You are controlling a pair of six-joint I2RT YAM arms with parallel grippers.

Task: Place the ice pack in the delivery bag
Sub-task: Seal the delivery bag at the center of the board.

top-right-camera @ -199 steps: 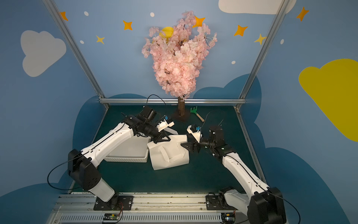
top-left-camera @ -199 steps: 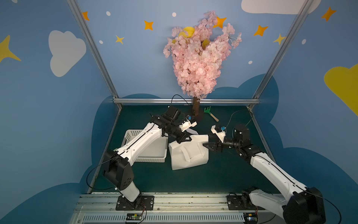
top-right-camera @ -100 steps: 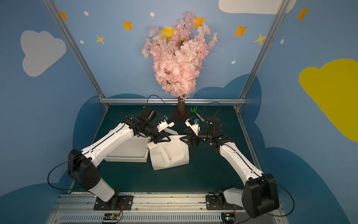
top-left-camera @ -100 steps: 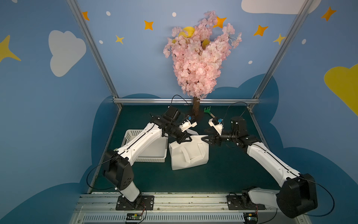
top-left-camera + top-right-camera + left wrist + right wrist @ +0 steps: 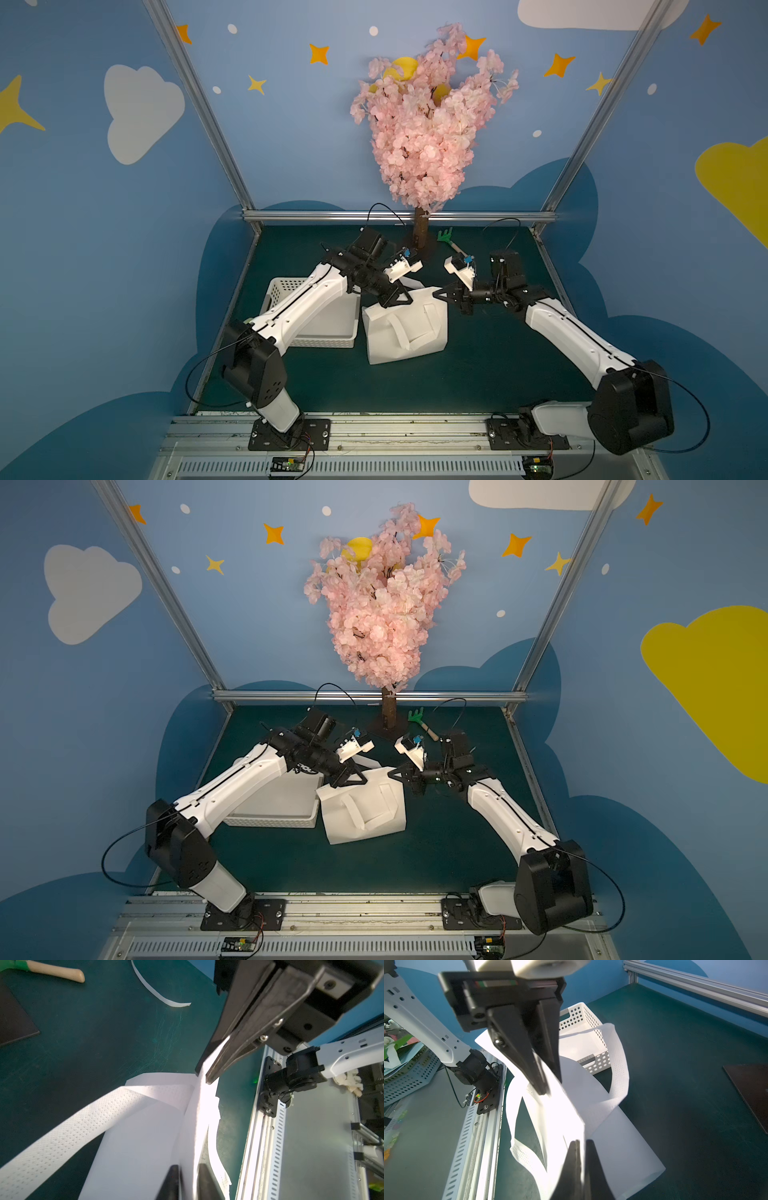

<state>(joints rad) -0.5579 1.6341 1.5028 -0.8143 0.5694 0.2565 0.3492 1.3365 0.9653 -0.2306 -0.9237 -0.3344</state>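
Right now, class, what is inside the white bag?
Nothing inside can be seen. The bag is closed flat at the top, and white cloth covers the inside in every view. No ice pack shows anywhere.

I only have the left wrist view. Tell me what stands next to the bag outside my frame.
Observer: A white perforated basket stands right beside the delivery bag, on the left arm's side.
Operator: Identify that wooden handle.
Observer: It belongs to a small green rake lying near the trunk of a pink blossom tree.
Operator: Locate the ice pack.
Observer: No view shows it. The part of the basket's floor seen in the right wrist view is bare.
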